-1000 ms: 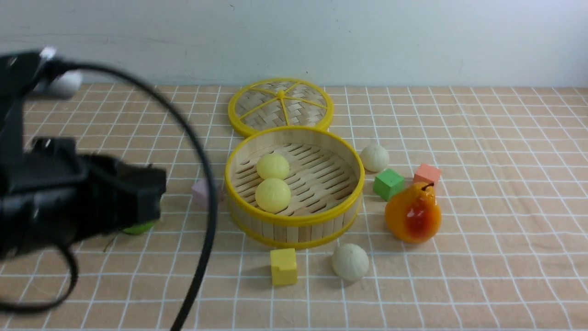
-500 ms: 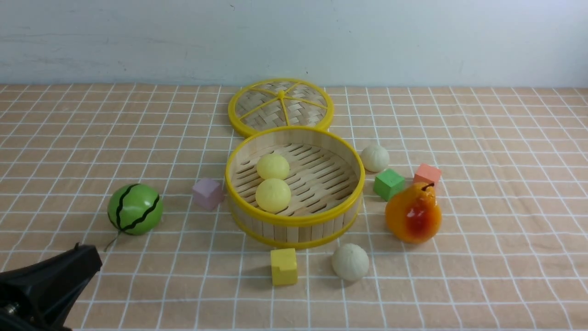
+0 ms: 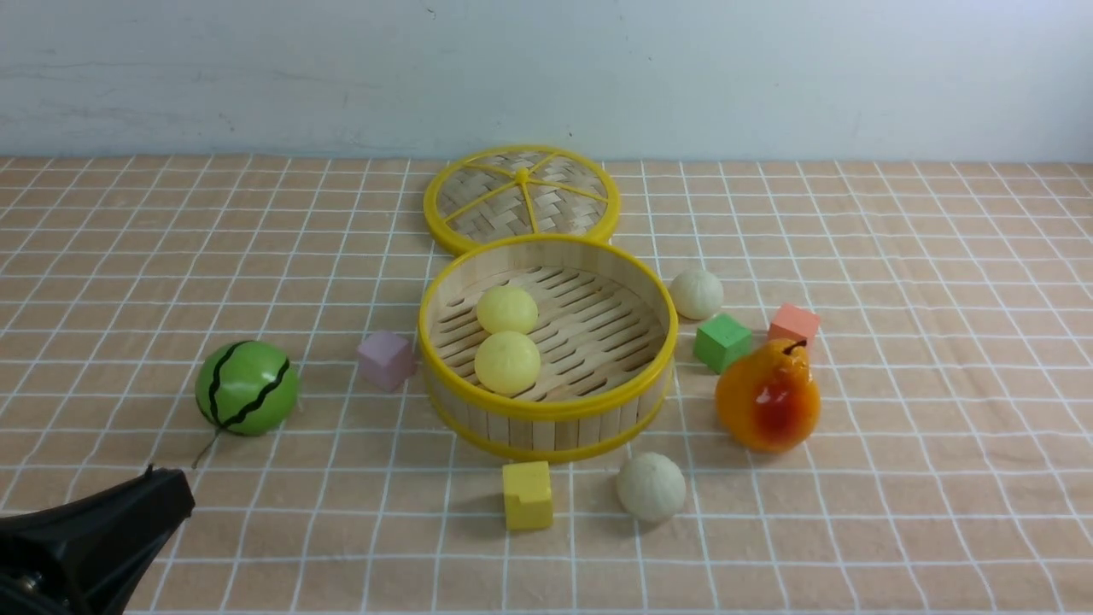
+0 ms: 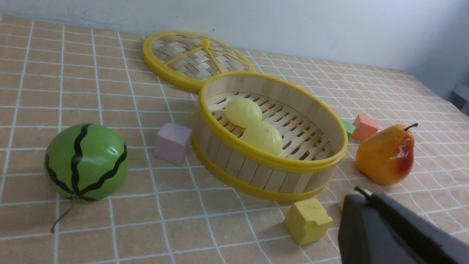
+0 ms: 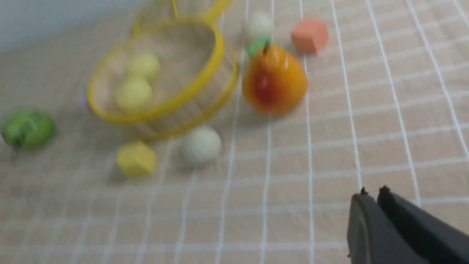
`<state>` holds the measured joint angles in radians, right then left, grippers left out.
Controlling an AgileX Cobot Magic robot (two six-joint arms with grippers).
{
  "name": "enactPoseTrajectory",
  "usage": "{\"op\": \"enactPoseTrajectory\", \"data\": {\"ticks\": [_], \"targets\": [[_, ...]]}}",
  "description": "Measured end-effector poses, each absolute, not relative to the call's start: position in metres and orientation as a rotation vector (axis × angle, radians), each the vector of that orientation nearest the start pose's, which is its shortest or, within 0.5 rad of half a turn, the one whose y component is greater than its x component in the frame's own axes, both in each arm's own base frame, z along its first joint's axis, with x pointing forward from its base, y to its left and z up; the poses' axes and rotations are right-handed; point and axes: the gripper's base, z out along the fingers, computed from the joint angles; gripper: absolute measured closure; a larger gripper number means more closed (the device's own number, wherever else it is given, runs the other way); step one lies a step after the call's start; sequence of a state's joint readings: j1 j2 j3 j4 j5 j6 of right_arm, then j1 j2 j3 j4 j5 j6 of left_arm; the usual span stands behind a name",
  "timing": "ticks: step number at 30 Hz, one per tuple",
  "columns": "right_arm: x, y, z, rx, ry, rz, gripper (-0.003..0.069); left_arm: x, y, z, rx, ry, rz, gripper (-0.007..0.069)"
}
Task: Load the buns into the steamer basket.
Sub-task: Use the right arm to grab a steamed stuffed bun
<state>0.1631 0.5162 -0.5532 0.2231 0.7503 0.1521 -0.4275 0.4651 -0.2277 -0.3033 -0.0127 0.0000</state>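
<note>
The steamer basket (image 3: pixel 546 431) stands mid-table with two pale yellow buns (image 3: pixel 507 309) (image 3: pixel 507 362) on its slatted floor. One off-white bun (image 3: pixel 697 294) lies on the cloth to its right, and another (image 3: pixel 651 487) lies in front of it. My left gripper (image 3: pixel 171 495) is shut and empty, held up at the near left, well away from the basket. It also shows in the left wrist view (image 4: pixel 361 194), with the basket (image 4: pixel 271 161) beyond it. My right gripper (image 5: pixel 372 194) is shut and empty, apart from the near off-white bun (image 5: pixel 201 146). It is out of the front view.
The woven lid (image 3: pixel 522 198) lies flat behind the basket. A green watermelon ball (image 3: pixel 248 387) sits at the left and an orange-red pear (image 3: pixel 768 395) at the right. Purple (image 3: pixel 386 360), yellow (image 3: pixel 527 494), green (image 3: pixel 722 341) and pink (image 3: pixel 793 324) cubes ring the basket.
My left arm has pulled back from beside the basket down to the near left corner, uncovering the watermelon ball. The buns and basket have not moved.
</note>
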Motion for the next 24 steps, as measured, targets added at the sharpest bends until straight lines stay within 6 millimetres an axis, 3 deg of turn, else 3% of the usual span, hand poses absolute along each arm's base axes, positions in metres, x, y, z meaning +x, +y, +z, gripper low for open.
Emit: {"op": "enactPoseTrajectory", "data": {"ticks": [1, 3, 4, 5, 7, 8, 11, 18, 24], "targets": [[0.109, 0.034, 0.307, -0.004, 2.353, 0.391, 0.0655, 0.097, -0.044, 0.256, 0.105, 1.736, -0.538, 0.0638], [0.131, 0.038, 0.314, -0.069, 2.461, 0.362, 0.0659, 0.097, -0.044, 0.256, 0.105, 1.736, -0.538, 0.0638], [0.134, 0.039, 0.314, -0.077, 2.473, 0.357, 0.0659, 0.097, -0.044, 0.256, 0.105, 1.736, -0.538, 0.0638], [0.158, 0.043, 0.311, -0.116, 2.558, 0.338, 0.0659, 0.097, -0.044, 0.256, 0.105, 1.737, -0.538, 0.0638], [0.188, 0.052, 0.305, -0.168, 2.638, 0.343, 0.0659, 0.097, -0.044, 0.256, 0.106, 1.737, -0.538, 0.0638], [0.192, 0.053, 0.306, -0.174, 2.639, 0.345, 0.0659, 0.097, -0.044, 0.256, 0.106, 1.737, -0.538, 0.0638], [0.232, 0.092, 0.287, -0.36, 2.714, 0.372, 0.0659, 0.097, -0.044, 0.255, 0.106, 1.739, -0.538, 0.0638], [0.277, 0.175, 0.259, -0.677, 2.687, 0.288, 0.0615, 0.097, -0.044, 0.255, 0.106, 1.739, -0.538, 0.0638], [0.309, 0.199, 0.235, -0.647, 2.701, 0.249, 0.0481, 0.097, -0.044, 0.255, 0.106, 1.739, -0.538, 0.0638]]}}
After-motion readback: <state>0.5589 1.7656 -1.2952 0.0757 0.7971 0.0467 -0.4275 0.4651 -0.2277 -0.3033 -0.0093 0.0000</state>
